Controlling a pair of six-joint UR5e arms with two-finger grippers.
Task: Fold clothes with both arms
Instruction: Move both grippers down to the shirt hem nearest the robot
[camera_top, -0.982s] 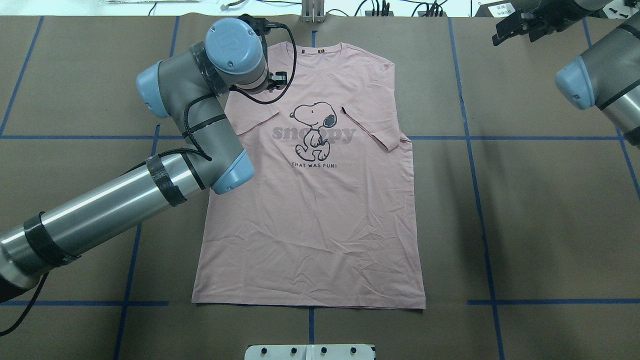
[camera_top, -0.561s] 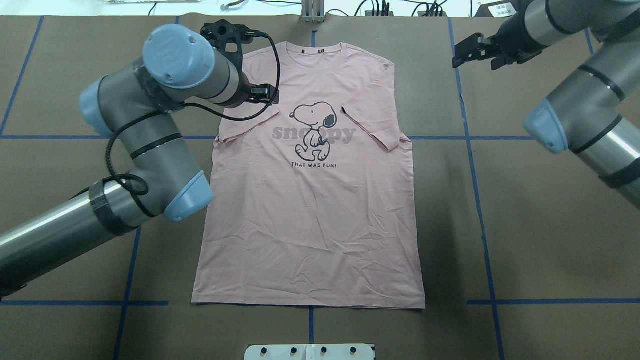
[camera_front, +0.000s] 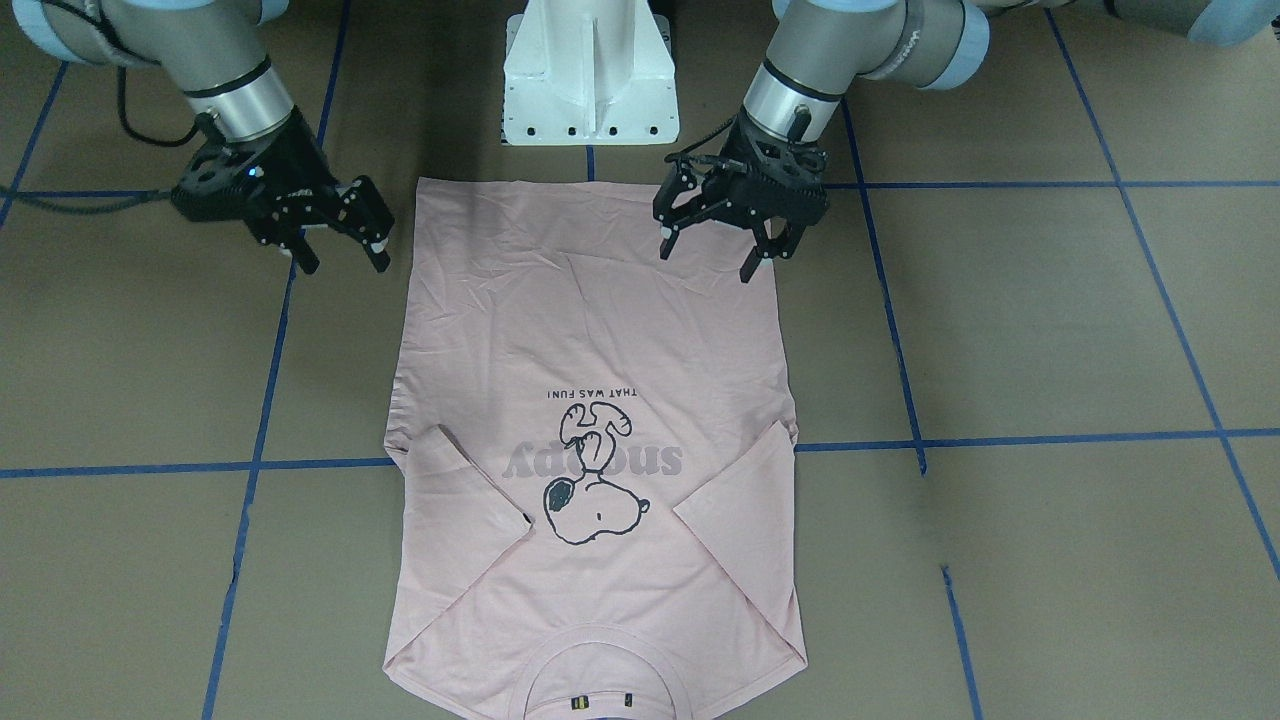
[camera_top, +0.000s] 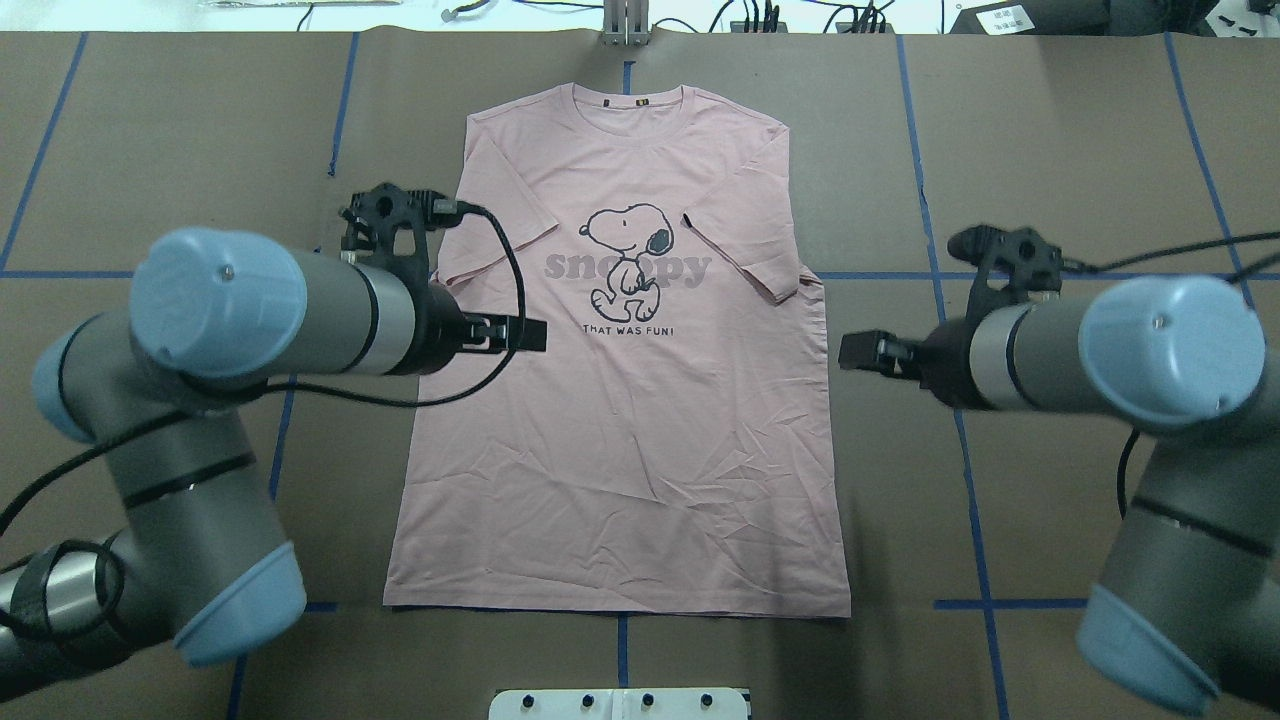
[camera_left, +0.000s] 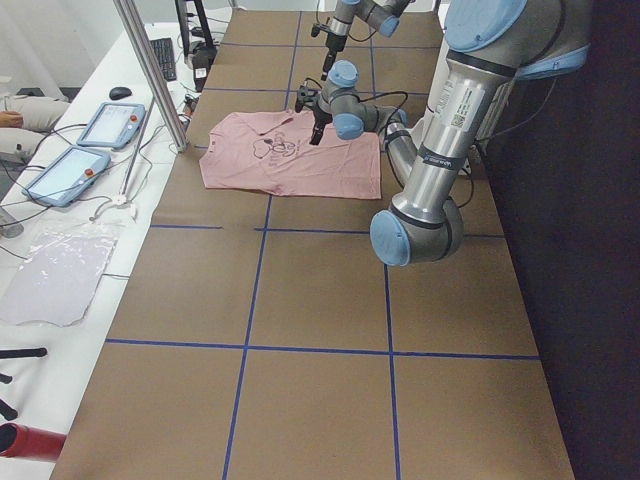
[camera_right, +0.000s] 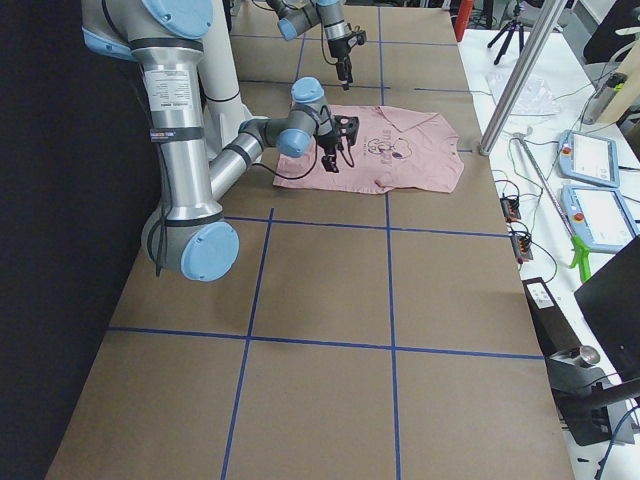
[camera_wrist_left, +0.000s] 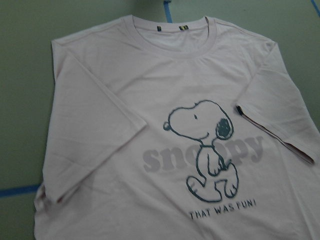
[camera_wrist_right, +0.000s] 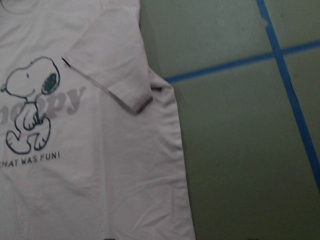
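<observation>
One shirt (camera_top: 620, 420) lies flat, print up, both sleeves (camera_top: 745, 245) folded in, on one brown table (camera_top: 1100, 150) with blue tape (camera_top: 1000, 275). Two grippers, fingers spread apart: left gripper (camera_front: 707, 255) over the shirt's edge, right gripper (camera_front: 343, 262) just beside it. Two tablets (camera_left: 105, 125) sit on a side bench (camera_left: 30, 340).

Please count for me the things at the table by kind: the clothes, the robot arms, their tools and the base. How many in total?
Pale pink short-sleeved fabric T-shirt with Snoopy print: 1
Grey-silver tubular robot arms with light blue caps: 2, left arm and right arm
Black two-finger tools, both open: 2, left tool and right tool
White fixed pedestal base: 1
Total: 6
</observation>
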